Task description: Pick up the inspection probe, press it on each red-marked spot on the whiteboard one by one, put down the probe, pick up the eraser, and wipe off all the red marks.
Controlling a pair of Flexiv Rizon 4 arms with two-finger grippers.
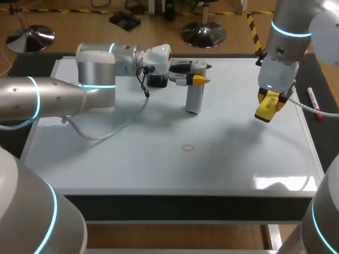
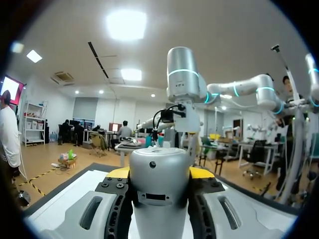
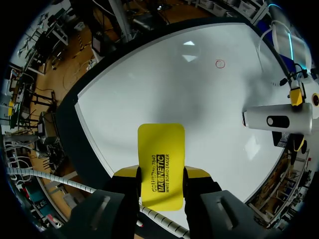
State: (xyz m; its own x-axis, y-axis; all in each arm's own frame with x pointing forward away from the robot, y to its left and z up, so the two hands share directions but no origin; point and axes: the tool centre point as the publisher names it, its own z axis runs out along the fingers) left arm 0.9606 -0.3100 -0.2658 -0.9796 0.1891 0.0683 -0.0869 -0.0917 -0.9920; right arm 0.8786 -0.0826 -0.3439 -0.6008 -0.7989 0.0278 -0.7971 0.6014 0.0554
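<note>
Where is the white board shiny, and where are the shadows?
Head view: glare on the whiteboard at its near right corner; grey shadows under the left gripper with the probe and beside the right gripper. Right wrist view: two bright reflections on the board beyond the eraser.

1. Probe [image 1: 194, 98]: pale grey cylinder w/ rounded top, upright, clamped betw. yellow tips of L gripper [image 1: 197, 80], over far-middle of board. Lower end at the surface; contact unclear.
2. Eraser [image 3: 161, 172]: flat yellow rectangle w/ black print, pinched betw. fingers of R gripper [image 1: 266, 108], held above board's right part, off the surface.
3. Whiteboard [image 1: 132, 164]: white, pale frame, lying flat.
4. Red mark [image 1: 187, 148]: one small red ring, approx. mid-board, nearer the front edge than the probe, apart from probe & eraser.
</note>
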